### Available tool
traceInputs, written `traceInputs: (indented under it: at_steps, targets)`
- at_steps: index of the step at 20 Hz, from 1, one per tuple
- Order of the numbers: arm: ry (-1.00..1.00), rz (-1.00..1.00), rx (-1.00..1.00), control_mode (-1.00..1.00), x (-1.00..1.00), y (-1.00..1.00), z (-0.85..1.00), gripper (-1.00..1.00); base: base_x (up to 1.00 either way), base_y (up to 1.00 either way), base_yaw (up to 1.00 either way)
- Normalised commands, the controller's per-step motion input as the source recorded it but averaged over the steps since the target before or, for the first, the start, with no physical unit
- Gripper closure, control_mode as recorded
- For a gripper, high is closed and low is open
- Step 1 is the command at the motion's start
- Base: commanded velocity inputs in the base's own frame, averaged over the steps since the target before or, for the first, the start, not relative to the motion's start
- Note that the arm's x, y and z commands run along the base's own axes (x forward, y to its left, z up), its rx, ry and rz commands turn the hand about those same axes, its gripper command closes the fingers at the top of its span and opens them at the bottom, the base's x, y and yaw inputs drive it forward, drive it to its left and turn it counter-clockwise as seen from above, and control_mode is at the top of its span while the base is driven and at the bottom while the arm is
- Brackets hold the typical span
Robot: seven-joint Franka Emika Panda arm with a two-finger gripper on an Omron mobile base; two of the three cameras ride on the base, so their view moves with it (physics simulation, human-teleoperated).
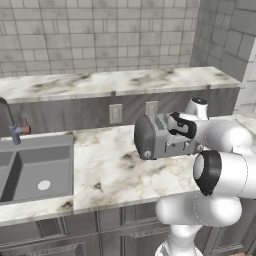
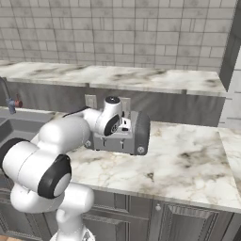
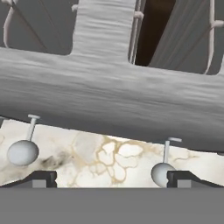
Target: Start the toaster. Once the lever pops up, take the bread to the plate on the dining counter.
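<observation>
A sink (image 1: pixel 35 170) is sitting at the left end of the marble worktop (image 1: pixel 115 170), and the toaster (image 1: pixel 160 137) is standing near the worktop's back edge, right of the middle. The gripper (image 3: pixel 112 178) is hovering over the toaster's front side with its fingers spread wide, gripping nothing. The bread (image 3: pixel 153 26) is sitting dark in a top slot, two round levers (image 3: pixel 22 152) jutting below.

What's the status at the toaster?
Gripper open, over the toaster, holding nothing. Bread sits dark in a slot. Two levers below the near edge, neither touched. Nothing in the way.
</observation>
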Motion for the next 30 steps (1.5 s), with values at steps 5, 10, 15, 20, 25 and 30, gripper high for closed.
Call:
traceInputs:
  at_steps: [5, 10, 15, 20, 25, 30]
  targets:
    - [0.0, 0.0, 0.0, -1.0, 0.0, 0.0, -0.2, -1.0, 0.0, 0.0, 0.0]
    - [0.0, 0.0, 0.0, -1.0, 0.0, 0.0, -0.18, -1.0, 0.0, 0.0, 0.0]
    - [0.0, 0.0, 0.0, -1.0, 0.0, 0.0, -0.22, -1.0, 0.0, 0.0, 0.0]
    - [0.0, 0.0, 0.0, -1.0, 0.0, 0.0, -0.2, -1.0, 0.0, 0.0, 0.0]
    - [0.0, 0.0, 0.0, -1.0, 0.0, 0.0, -0.14, -1.0, 0.0, 0.0, 0.0]
    - [0.0, 0.0, 0.0, -1.0, 0.0, 0.0, -0.11, -1.0, 0.0, 0.0, 0.0]
